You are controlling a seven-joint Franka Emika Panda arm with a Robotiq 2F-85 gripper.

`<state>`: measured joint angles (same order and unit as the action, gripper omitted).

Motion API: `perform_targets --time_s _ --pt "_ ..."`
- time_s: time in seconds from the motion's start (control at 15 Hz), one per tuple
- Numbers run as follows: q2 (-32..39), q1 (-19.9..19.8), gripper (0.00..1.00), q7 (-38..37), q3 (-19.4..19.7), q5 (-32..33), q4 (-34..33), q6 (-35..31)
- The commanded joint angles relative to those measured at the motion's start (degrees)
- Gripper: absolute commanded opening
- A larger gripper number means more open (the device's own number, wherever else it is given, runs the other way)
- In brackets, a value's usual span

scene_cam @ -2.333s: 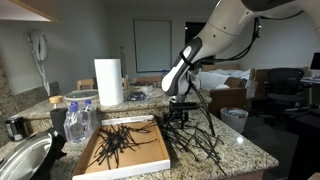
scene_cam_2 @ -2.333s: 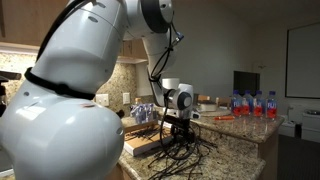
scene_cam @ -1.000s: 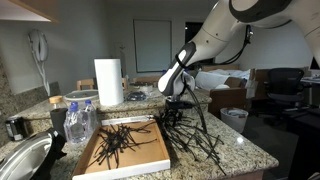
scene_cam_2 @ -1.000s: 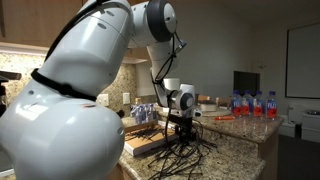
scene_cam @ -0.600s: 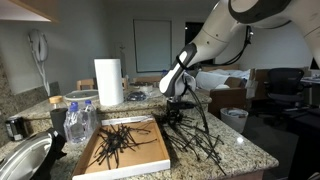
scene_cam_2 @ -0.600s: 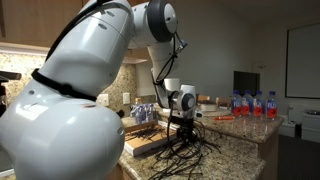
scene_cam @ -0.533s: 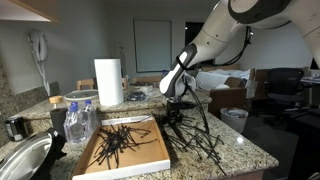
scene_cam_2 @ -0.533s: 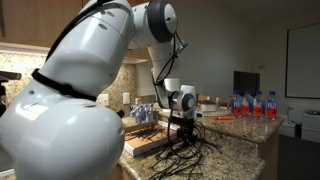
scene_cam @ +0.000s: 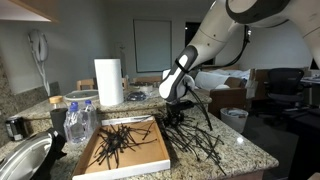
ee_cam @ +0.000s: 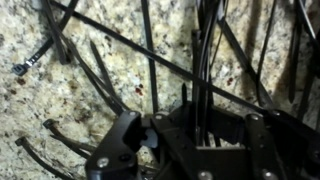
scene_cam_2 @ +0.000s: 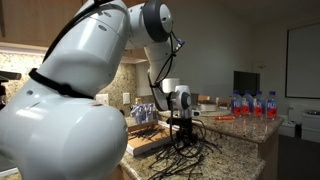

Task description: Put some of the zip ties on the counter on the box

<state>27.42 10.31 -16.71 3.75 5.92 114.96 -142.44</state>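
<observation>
Because the loose zip ties [scene_cam: 203, 146] lie heaped on the surface [scene_cam: 243, 152] by its near corner, just beside the box [scene_cam: 152, 153] (several already in it), the end effector [scene_cam: 172, 119] sits low in the heap, clenched on a few strands.

Polished speckled granite counter [scene_cam: 250, 152], matt cardboard box [scene_cam: 152, 150], black plastic zip ties [scene_cam: 200, 140]

No text, brand or number can be read in any view; labels on the water bottles [scene_cam_2: 256, 104] are too small to read.
</observation>
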Motion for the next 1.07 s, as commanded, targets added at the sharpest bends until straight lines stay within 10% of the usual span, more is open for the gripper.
perform_targets --time_s 0.0,0.73,1.0 --pt "-2.35 1.47 0.34 -3.11 0.85 3.06 2.38 1.76" --pt "-6.2 -6.39 0.96 5.21 -7.02 -15.66 5.69 0.34" --pt "-5.8 -5.58 1.0 3.12 -5.18 -13.51 5.9 1.85"
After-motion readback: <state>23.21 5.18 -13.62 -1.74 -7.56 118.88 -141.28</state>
